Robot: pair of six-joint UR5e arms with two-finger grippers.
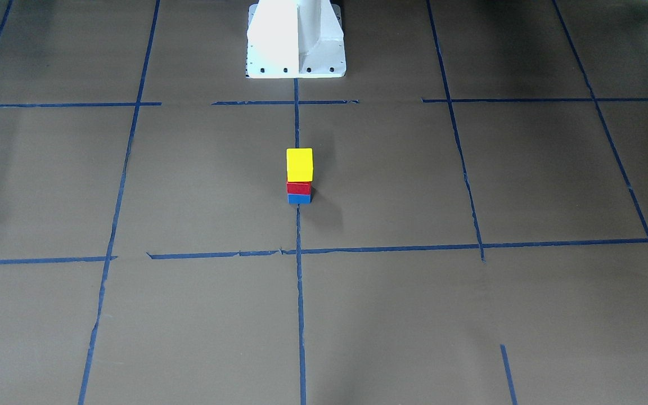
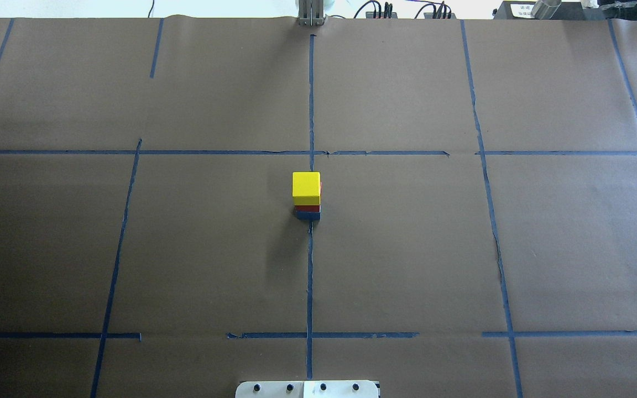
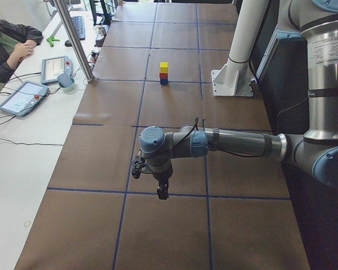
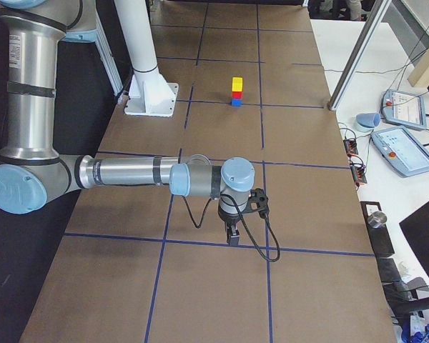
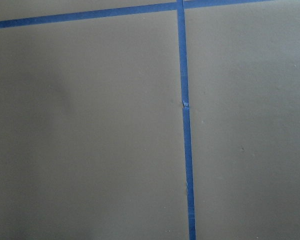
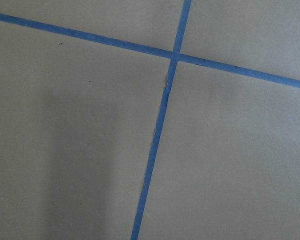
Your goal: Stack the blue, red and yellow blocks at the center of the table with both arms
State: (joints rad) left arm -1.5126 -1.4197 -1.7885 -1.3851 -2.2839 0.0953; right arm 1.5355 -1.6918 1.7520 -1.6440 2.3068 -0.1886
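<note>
1. A stack of three blocks stands upright at the centre of the brown table (image 1: 470,315), on a blue tape line (image 1: 300,315).
2. The blue block (image 1: 299,198) is at the bottom, the red block (image 1: 298,188) rests on it, and the yellow block (image 1: 299,164) is on top (it may sit slightly off-square).
3. The left gripper (image 3: 162,191) hangs high over the table, well apart from the stack. I cannot tell how its fingers stand.
4. The right gripper (image 4: 232,236) hangs the same way at the other end. I cannot tell its finger spread either.
</note>
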